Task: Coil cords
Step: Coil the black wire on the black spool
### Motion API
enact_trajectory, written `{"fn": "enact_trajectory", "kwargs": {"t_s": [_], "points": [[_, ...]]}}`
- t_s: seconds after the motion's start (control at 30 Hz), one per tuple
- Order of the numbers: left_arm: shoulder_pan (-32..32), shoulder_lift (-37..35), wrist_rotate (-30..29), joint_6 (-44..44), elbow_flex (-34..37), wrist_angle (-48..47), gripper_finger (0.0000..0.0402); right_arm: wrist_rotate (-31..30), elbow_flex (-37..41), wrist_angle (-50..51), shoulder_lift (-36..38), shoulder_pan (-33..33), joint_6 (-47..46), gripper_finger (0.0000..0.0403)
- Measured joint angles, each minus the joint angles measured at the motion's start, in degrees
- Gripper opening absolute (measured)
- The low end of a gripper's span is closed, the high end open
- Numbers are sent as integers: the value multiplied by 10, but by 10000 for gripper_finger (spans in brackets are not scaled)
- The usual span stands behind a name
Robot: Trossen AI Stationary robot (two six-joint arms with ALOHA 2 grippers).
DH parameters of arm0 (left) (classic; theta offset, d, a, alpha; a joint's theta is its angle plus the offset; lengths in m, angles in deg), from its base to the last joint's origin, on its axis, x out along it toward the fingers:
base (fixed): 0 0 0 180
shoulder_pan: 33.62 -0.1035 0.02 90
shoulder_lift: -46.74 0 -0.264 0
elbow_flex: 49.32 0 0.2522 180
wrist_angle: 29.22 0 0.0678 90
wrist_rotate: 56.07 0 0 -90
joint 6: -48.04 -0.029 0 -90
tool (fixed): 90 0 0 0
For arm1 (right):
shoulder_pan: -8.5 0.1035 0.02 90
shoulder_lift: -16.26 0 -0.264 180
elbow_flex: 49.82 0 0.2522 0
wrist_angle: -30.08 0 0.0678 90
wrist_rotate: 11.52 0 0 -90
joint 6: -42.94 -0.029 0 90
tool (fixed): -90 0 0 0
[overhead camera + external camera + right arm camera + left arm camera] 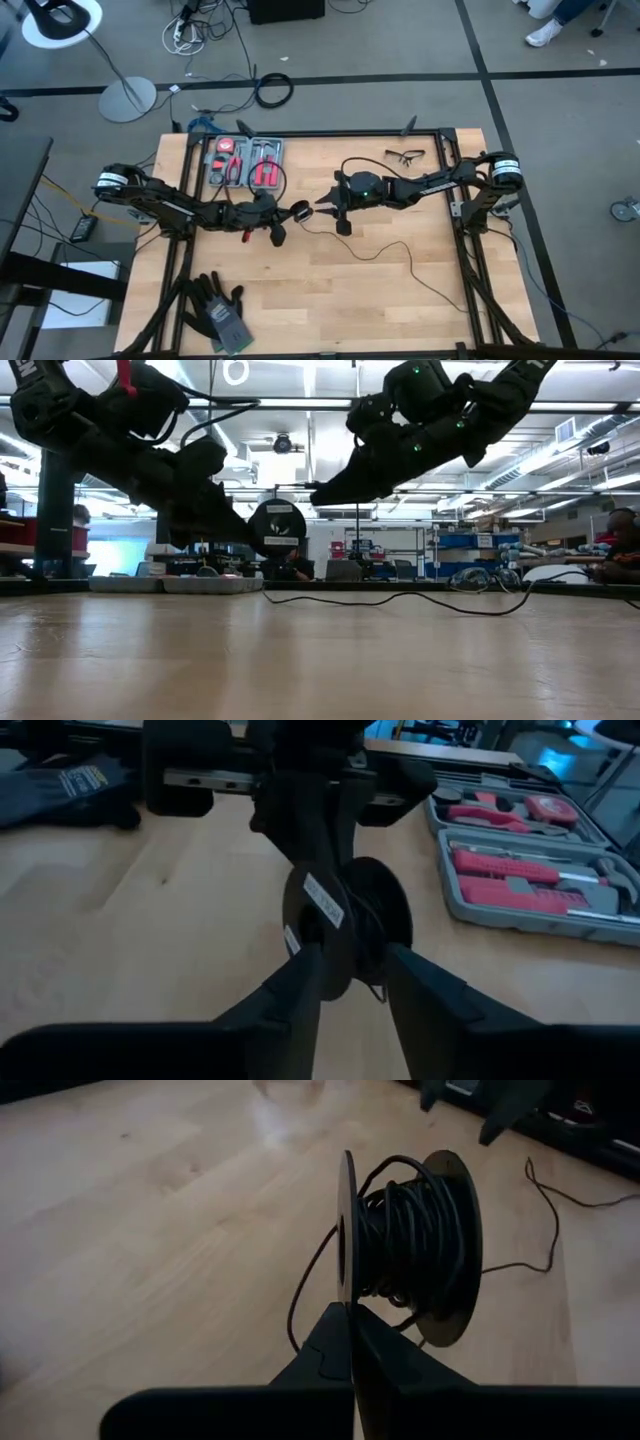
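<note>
So the thin black cord [395, 252] is mostly wound on a small flat-flanged black spool [410, 1245], held above the pale wood counter [330, 310] just right of the red tool case [245, 162]. Left tool [287, 214] is pressed together, pinching one flange edge. Right tool [350, 970] is partly open just short of the spool. Loose cord snakes off right across the counter.

Bare table [330, 300] lies open in front, while the tool case [246, 160] and gloves [218, 308] crowd the left side.

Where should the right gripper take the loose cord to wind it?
Take the cord on its slack run on the table, near the spool the left gripper holds. Come straight down with the right gripper, fingers across the strand: it lies thin and flat.
</note>
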State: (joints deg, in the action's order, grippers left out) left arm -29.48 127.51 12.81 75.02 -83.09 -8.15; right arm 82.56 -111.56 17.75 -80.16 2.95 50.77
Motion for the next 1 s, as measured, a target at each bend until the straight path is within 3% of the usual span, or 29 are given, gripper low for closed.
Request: {"fn": "enact_trajectory", "kwargs": {"t_s": [0.23,0.53,0.7,0.87,1.0], "points": [[0,0,14,-11,0,30,0,5,0,-1,0,-2,3,141],[0,0,16,-14,-5,61,0,33,0,2,0,-2,-5,129],[0,0,17,-46,-26,60,0,37,0,1,0,-2,-28,98],[-1,0,10,-75,-37,53,0,38,0,2,0,-1,-52,16],[-1,0,4,-70,-37,55,1,36,0,-4,0,-1,-67,11]]}}
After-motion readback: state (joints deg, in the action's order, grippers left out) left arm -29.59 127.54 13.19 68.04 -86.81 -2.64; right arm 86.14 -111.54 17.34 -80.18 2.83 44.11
